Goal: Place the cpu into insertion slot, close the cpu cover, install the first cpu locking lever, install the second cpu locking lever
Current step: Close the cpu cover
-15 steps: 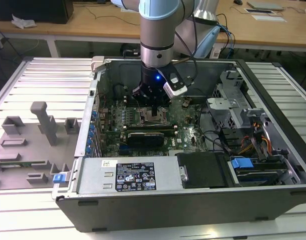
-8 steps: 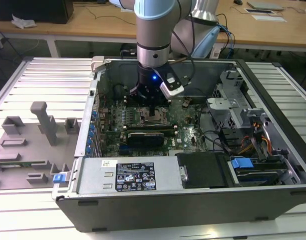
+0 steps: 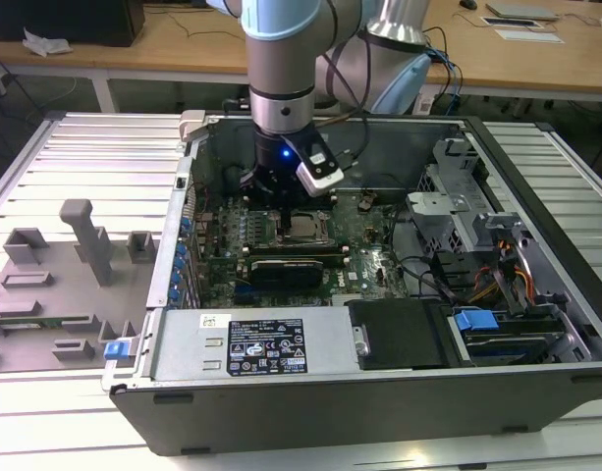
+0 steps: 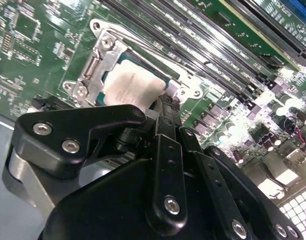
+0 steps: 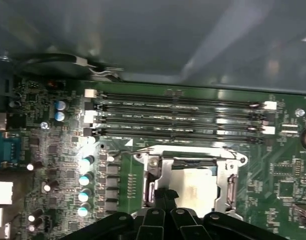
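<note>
reading cpu (image 4: 130,85) as seated in insertion slot (image 3: 302,229), cpu cover (image 4: 98,62) folded flat over it (pale top showing through the window). end effector (image 4: 166,102) pinched narrow, tips together, nothing visibly between them. parked right at the cover's edge, touching or just off it, on the side facing the row of chokes and capacitors. probably kept low and narrow to press at the frame's rim.

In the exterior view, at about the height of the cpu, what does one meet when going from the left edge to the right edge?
Grey upright post → row of blue clips → cpu → metal drive cage → orange and black cables.
</note>
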Robot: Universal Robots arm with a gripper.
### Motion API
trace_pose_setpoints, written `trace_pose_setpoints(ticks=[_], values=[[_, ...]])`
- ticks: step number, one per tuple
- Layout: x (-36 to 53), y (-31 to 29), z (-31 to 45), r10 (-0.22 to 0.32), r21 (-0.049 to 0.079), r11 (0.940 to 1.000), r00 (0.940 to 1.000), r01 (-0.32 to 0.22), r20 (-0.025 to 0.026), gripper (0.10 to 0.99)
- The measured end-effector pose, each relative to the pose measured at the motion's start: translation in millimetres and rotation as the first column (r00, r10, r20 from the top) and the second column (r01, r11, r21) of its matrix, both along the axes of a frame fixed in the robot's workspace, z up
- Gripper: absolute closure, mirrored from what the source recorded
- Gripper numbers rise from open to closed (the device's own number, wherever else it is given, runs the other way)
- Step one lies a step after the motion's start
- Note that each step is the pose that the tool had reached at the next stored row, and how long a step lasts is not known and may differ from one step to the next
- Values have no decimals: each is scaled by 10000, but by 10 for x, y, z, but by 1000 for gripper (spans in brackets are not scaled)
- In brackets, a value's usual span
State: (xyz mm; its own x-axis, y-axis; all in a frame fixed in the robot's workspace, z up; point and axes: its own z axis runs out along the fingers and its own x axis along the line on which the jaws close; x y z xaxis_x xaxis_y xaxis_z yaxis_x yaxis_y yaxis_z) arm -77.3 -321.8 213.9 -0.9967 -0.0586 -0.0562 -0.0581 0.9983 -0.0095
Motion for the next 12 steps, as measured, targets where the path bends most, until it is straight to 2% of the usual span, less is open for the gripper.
trace_pose_setpoints(ticks=[6,12], values=[[-39,0,-61,12,3,10000,10000,-12,0,980],[-30,1,-72,11,11,10000,10000,-11,5,980]])
